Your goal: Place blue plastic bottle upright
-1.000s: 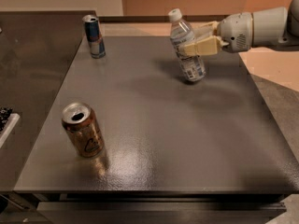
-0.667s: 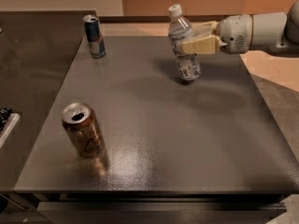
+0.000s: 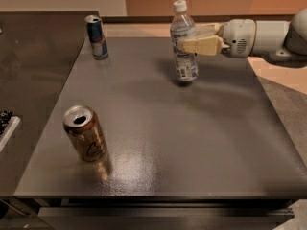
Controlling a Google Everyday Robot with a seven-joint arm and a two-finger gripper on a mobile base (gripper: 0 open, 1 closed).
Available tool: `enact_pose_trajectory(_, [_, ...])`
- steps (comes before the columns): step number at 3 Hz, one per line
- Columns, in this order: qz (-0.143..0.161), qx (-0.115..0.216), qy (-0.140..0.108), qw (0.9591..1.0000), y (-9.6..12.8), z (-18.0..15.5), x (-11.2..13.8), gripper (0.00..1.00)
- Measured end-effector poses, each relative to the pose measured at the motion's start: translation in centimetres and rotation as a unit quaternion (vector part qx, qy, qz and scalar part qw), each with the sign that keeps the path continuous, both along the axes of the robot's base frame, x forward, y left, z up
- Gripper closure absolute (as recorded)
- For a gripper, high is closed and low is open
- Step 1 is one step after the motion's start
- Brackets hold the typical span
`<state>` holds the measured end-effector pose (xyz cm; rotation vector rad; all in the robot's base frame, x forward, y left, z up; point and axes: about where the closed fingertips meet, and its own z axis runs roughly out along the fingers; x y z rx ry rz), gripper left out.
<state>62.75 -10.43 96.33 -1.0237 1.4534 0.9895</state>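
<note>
Since the goal is the bottle standing on its base, the grey table (image 3: 201, 147) is the set-down surface, and the work is at its far right part. Arm (image 3: 268, 35) comes in from the right edge, forearm roughly level and low over the tabletop, so the gripper (image 3: 192, 45) meets the bottle side-on. My read: a horizontal side grasp lets the wrist bring the bottle's axis vertical without blocking the base. Blue plastic bottle (image 3: 185, 67) is near vertical, white cap (image 3: 180, 5) up, leaning slightly with the cap toward the left. Its base is at or just above the table; can't tell if there's contact. Gripper is clamped across the bottle's midsection, about at the top of the label: one cream finger crosses the front, the other shows behind. Holding it there leaves the base free to seat flat. Orange-brown can (image 3: 85, 134) stands upright near the front left, well apart from the bottle. Blue-silver can (image 3: 97, 37) stands upright at the far left, also well apart. Neither sits in the release or retreat path, as I judge it. Status guess: orientation nearly there. Left to do: seat the base, let go, back out to the right without nudging it.
</note>
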Motion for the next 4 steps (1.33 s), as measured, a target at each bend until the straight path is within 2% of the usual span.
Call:
enact_pose_trajectory(1, [0.0, 0.027, 0.003, 0.9996, 0.11, -0.58, 0.24, 1.0])
enact_pose_trajectory(2, [0.006, 0.04, -0.003, 0.9992, 0.23, -1.01, 0.45, 0.82])
enact_pose_trajectory(4, [0.02, 0.072, -0.015, 0.9971, 0.28, -1.42, 0.71, 0.35])
